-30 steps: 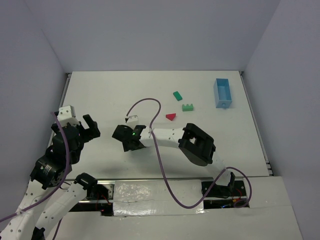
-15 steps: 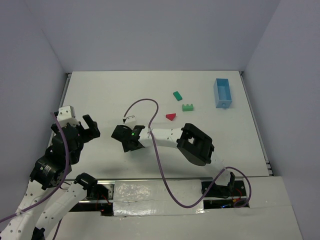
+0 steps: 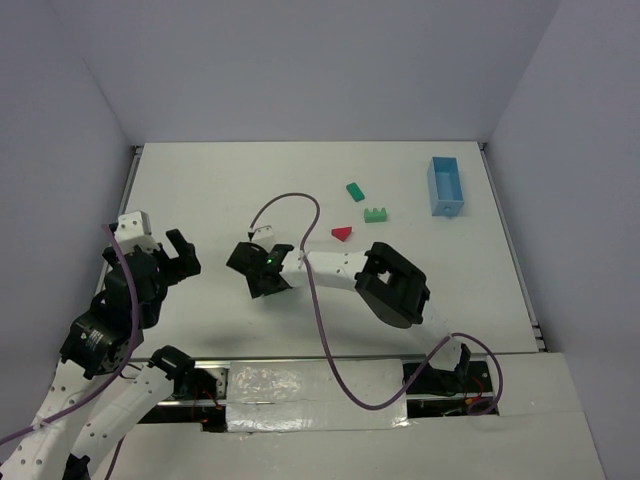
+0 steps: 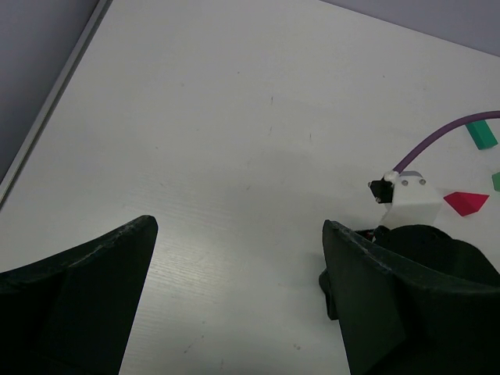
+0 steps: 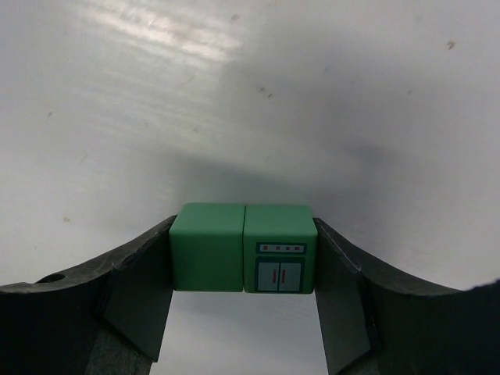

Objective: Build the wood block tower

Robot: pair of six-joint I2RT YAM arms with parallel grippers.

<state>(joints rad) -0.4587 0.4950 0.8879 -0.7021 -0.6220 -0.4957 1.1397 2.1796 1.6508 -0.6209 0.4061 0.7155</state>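
From where I stood, the right end effector (image 3: pixel 257 272) hung low over the middle of the white surface (image 3: pixel 210 185), reaching out toward the left side. Its wrist view showed a pair of green blocks (image 5: pixel 243 248) side by side between its fingers (image 5: pixel 139 285): a plain green block (image 5: pixel 207 247) on the left and a door-painted block (image 5: pixel 280 248) on the right, their inner faces touching. Each finger lay against the outer side of one block, so the end effector was pinching the two together. I could not tell whether the pair rested on the surface or hung just above it. From overhead the pair was hidden under the end effector.

The remaining pieces lay loose, farther back and to the right. A red triangular block (image 3: pixel 342 234) was nearest to the right arm, a notched green block (image 3: pixel 376 214) just behind it, and a green rectangular block (image 3: pixel 354 190) behind that, none of them touching. A light blue box (image 3: pixel 446 186) stood well apart near the right edge.

The left end effector (image 4: pixel 238 242) hovered near the left edge of the surface, its fingers spread wide with nothing between them. A purple cable (image 3: pixel 288 203) looped up from the right arm's wrist.
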